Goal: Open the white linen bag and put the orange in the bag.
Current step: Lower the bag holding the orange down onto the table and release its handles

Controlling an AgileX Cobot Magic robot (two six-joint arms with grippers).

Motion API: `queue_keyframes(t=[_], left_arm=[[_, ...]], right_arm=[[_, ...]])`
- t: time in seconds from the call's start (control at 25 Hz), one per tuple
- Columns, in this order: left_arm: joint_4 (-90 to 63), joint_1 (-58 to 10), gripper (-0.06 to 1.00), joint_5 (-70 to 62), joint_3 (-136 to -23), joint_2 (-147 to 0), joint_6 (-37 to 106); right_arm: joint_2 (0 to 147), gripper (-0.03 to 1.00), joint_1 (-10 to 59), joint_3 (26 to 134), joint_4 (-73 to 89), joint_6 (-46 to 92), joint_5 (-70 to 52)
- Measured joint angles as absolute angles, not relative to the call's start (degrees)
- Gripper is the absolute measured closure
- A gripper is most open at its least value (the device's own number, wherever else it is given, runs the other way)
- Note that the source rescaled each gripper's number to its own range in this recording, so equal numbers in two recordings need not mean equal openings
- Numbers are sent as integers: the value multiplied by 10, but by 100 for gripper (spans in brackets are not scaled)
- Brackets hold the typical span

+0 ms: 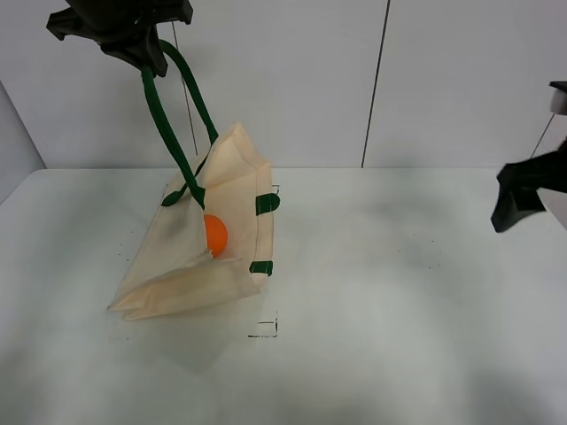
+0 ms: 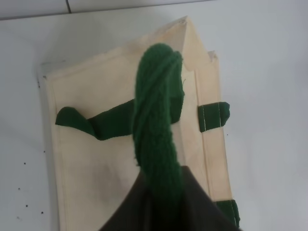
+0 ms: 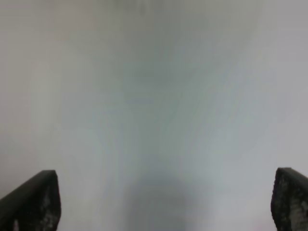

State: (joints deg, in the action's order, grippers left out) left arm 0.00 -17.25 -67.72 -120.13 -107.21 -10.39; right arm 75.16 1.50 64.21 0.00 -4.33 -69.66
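Observation:
The white linen bag hangs half lifted on the left of the table, its mouth gaping toward the right. My left gripper is high at the top left, shut on the bag's dark green handle, which is pulled taut. The orange sits inside the open bag, partly hidden by the cloth. In the left wrist view the twisted green handle runs down to the bag; the orange is hidden there. My right gripper is open and empty at the far right, above the table; its fingertips frame bare surface.
The white table carries small black corner marks in front of the bag. A grey wall with a dark vertical seam stands behind. A second green handle lies on the bag's side.

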Motion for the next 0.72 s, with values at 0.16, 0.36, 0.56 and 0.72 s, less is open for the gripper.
queue_keyframes(t=[0.16, 0.36, 0.56, 0.72], left_arm=[[0, -172, 94, -677, -1201, -1072, -103], [0, -172, 94, -677, -1201, -1072, -103], [0, -172, 94, -677, -1201, -1072, -98], [0, -172, 94, -677, -1201, -1072, -95]], right_arm=[[611, -3, 15, 514, 0, -41, -698], [419, -3, 15, 375, 0, -41, -658], [227, -3, 15, 298, 0, -23, -611], [115, -3, 15, 283, 0, -14, -594]])
